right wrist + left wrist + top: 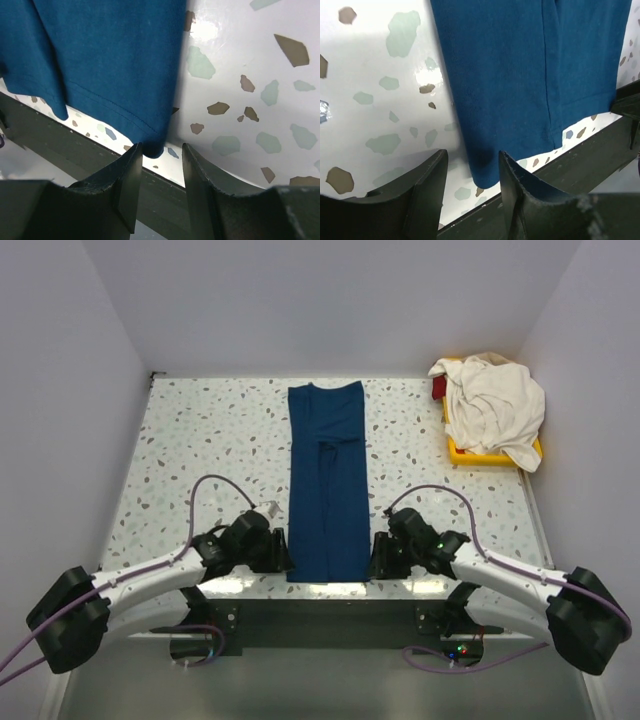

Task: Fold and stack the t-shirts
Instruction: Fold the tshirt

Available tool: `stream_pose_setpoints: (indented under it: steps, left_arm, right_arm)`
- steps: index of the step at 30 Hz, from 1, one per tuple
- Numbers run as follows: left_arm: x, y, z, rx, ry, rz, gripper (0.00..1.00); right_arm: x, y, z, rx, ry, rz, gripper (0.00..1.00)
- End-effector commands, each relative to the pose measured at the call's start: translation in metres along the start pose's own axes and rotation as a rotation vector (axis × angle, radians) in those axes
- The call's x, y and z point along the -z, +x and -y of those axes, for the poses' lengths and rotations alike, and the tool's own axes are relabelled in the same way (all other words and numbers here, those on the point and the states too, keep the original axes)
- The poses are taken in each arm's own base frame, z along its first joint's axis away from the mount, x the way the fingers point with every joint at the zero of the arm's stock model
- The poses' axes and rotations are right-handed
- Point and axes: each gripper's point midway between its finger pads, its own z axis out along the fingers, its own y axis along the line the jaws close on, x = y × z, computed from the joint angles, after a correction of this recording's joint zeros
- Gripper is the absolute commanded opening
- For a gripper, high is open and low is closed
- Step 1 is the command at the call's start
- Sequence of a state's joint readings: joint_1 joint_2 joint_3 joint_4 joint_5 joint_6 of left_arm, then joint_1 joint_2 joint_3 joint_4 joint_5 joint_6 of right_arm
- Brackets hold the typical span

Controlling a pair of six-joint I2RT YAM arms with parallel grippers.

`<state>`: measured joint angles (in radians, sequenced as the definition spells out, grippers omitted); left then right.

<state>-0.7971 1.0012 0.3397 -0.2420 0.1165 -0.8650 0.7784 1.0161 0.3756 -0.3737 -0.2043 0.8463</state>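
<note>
The navy t-shirt (327,480) lies flat in the middle of the table as a long narrow strip, sleeves folded in, its hem at the near edge. My left gripper (281,550) is open beside the hem's left corner; in the left wrist view the corner (487,175) lies between the open fingers (470,172). My right gripper (375,558) is open at the hem's right corner; the corner (152,142) shows between the right wrist fingers (159,155). The cream t-shirt (492,405) is crumpled in the yellow tray at the back right.
The yellow tray (468,452) stands at the table's back right corner, something red (438,389) beside the cream cloth. The table's near edge (560,160) runs just below both grippers. White walls close three sides.
</note>
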Motion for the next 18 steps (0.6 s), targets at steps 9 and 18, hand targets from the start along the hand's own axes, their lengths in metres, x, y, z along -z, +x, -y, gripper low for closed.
stream_pose_setpoints:
  steps: [9, 18]
  left_arm:
    - [-0.006, 0.019, 0.001, 0.050, -0.028, 0.000, 0.39]
    - [-0.006, 0.031, 0.010, 0.038, -0.019, -0.018, 0.00]
  right_arm:
    - [-0.009, 0.014, 0.004, -0.065, -0.038, -0.032, 0.39]
    - [-0.007, 0.011, -0.001, -0.058, -0.062, -0.004, 0.00]
